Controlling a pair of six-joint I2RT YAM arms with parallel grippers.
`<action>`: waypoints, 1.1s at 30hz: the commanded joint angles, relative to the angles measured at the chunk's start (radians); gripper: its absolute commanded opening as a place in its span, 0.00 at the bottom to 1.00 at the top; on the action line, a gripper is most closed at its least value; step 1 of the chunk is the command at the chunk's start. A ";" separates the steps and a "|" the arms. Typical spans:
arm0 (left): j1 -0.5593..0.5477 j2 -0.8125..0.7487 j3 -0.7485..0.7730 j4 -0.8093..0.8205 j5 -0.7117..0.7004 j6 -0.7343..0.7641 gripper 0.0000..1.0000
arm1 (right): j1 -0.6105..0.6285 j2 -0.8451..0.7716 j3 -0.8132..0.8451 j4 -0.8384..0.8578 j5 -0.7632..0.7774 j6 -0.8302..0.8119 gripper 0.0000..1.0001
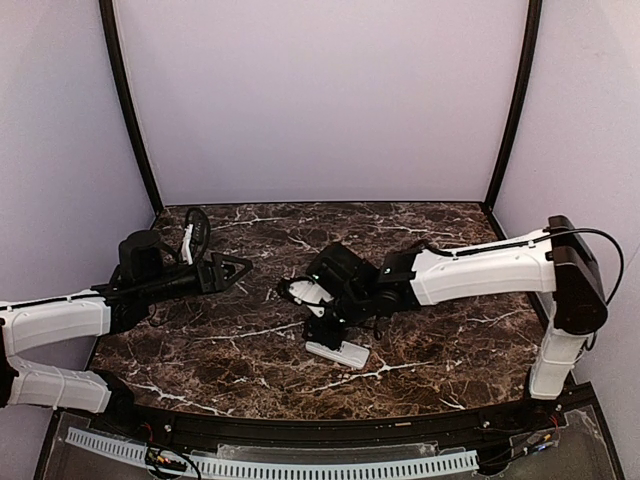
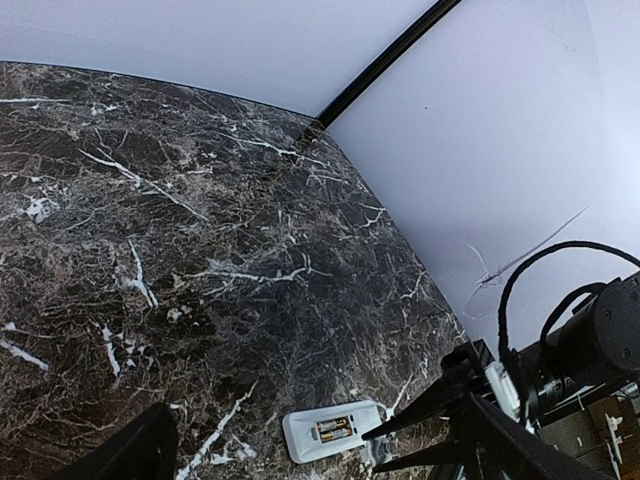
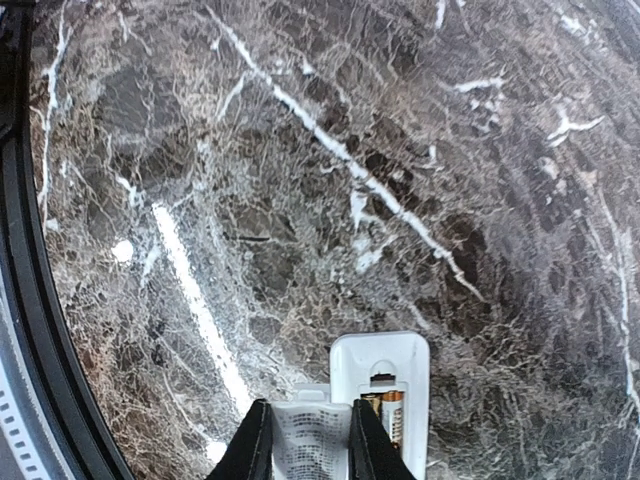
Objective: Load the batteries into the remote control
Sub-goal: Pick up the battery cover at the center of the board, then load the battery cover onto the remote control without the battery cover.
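The table (image 1: pixel 200 350) has a dark brown marble-look top with white veining, smooth with a faint sheen. The remote control (image 3: pixel 400 352) and the cover piece (image 3: pixel 310 440) are smooth white plastic, matt. The batteries (image 3: pixel 387 412) show shiny coppery metallic casings.

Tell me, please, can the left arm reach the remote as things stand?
Probably not cleanly: the right tool, holding the cover, hangs close over the remote; the open left tool sits apart.

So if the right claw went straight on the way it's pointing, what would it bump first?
Most likely the remote control, lying on the table just ahead. The white cover held in the right gripper would touch it first. The gap is hard to judge.
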 commanded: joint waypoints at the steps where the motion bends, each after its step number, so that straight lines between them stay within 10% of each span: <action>1: 0.003 0.003 -0.013 0.023 0.004 -0.005 0.99 | -0.029 -0.062 -0.075 0.121 -0.002 -0.043 0.11; 33: 0.003 0.025 -0.007 0.034 0.006 -0.007 0.98 | -0.069 -0.047 -0.279 0.354 -0.023 -0.153 0.09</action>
